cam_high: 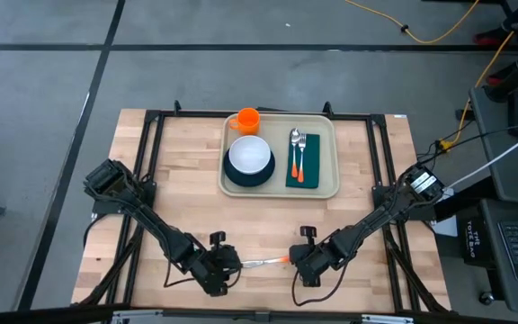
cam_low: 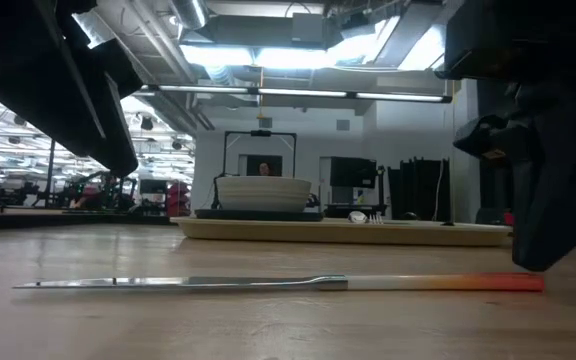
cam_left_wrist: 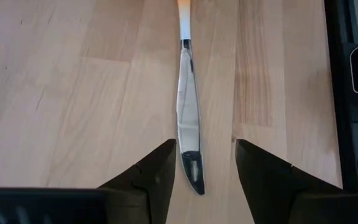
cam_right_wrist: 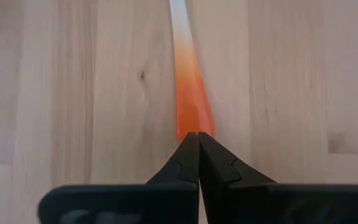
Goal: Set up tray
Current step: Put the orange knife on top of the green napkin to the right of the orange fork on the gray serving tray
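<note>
Nearest the front edge of the wooden worktop (cam_high: 187, 171): a table knife (cam_high: 263, 262) lying flat, steel blade toward the left arm, orange handle toward the right arm. Left claw (cam_left_wrist: 204, 171) at the blade end, fingers apart on either side of the blade tip, no visible grip on it. Right claw (cam_right_wrist: 197, 155) at the handle end, fingers pressed together, tips at the butt of the orange handle; contact with the handle cannot be told. Farther back, well apart from the knife, in the far half of the worktop: the tray (cam_high: 331, 189), cream, with raised rim, lying flat. On its left part, a white bowl (cam_high: 250, 154) stacked on a dark round plate (cam_high: 241, 178); just beyond these, at the far left corner, an orange cup (cam_high: 247, 120). On its right part, a dark green napkin (cam_high: 311, 174) carrying a fork (cam_high: 301, 155) and a spoon (cam_high: 294, 151), both orange-handled, side by side.
</note>
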{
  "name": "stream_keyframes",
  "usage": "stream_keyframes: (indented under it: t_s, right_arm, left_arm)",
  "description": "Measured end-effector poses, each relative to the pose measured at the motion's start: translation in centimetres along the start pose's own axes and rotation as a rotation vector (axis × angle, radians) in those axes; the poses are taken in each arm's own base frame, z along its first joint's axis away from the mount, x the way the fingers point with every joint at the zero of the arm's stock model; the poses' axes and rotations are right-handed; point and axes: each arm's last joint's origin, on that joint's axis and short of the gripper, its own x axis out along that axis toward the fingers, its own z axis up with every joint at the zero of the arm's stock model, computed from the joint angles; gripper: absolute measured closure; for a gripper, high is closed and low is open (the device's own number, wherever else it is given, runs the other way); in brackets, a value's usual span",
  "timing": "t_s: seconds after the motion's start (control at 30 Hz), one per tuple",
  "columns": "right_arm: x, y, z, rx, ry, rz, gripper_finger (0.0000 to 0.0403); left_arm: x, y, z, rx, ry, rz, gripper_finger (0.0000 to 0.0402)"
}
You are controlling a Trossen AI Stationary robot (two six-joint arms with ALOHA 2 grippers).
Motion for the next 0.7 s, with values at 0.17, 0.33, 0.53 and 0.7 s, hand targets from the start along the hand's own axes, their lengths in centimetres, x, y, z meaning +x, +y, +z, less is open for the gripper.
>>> stream_keyframes:
  t_s: [0.17,0.33,0.53,0.7]
  right_arm:
    - [0.17,0.03,0.0,0.001,-0.002,0.001,0.0403]
    - [0.17,0.03,-0.02,0.002,0.002,0.004,0.0403]
    - [0.3,0.03,-0.06,0.011,0.005,0.001,0.0403]
    - [0.3,0.01,-0.05,0.037,0.007,-0.001,0.0403]
  left_arm:
    - [0.04,0.07,0.05,-0.002,0.003,-0.001,0.024]
    - [0.14,0.27,0.18,-0.007,0.009,0.002,0.024]
    - [0.15,0.36,0.02,-0.004,0.039,-0.005,0.024]
    - [0.14,0.34,0.0,-0.004,0.045,-0.012,0.024]
